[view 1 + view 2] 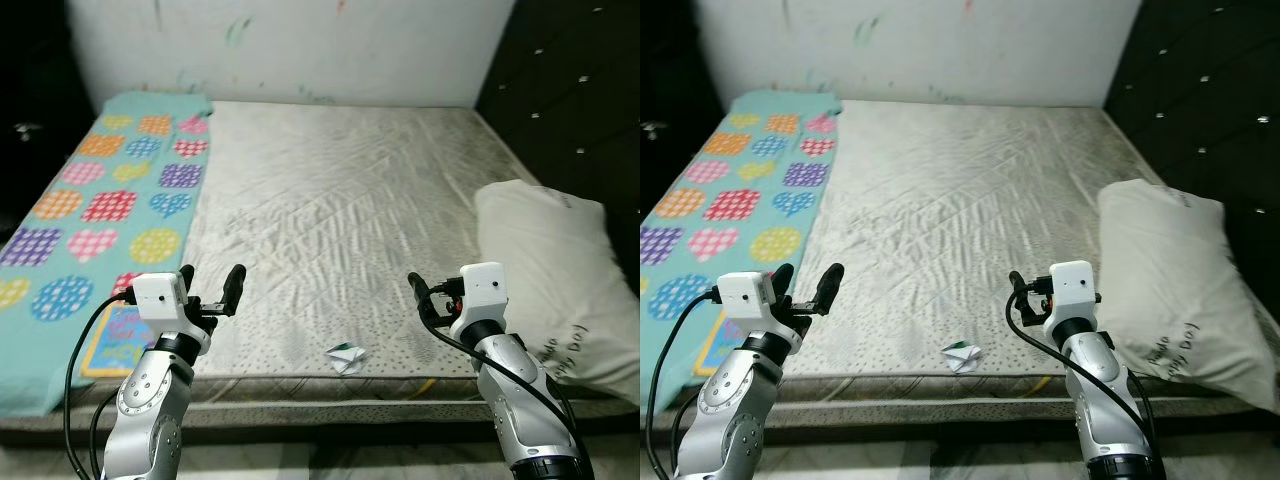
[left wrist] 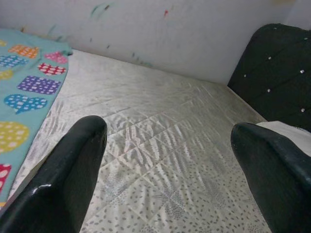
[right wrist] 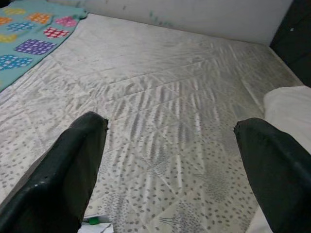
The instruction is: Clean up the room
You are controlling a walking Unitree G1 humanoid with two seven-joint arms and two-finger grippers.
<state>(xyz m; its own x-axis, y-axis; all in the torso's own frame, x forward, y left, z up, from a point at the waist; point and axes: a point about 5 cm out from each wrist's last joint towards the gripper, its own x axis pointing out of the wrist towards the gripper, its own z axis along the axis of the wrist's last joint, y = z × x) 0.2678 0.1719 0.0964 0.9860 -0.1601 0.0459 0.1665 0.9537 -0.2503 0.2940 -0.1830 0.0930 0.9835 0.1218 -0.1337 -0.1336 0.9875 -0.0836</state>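
White-and-green crumpled paper scrap lies near the bare grey quilted mattress's front edge, between left end effector and right end effector, both spread, empty.

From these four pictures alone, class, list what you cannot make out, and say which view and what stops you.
- Crumpled paper: too small in the eye views to identify; cut by the right wrist view's edge.
- Pillow writing: too small to read, eye views.
- Flat colourful item: partly behind the left gripper, left eye view.
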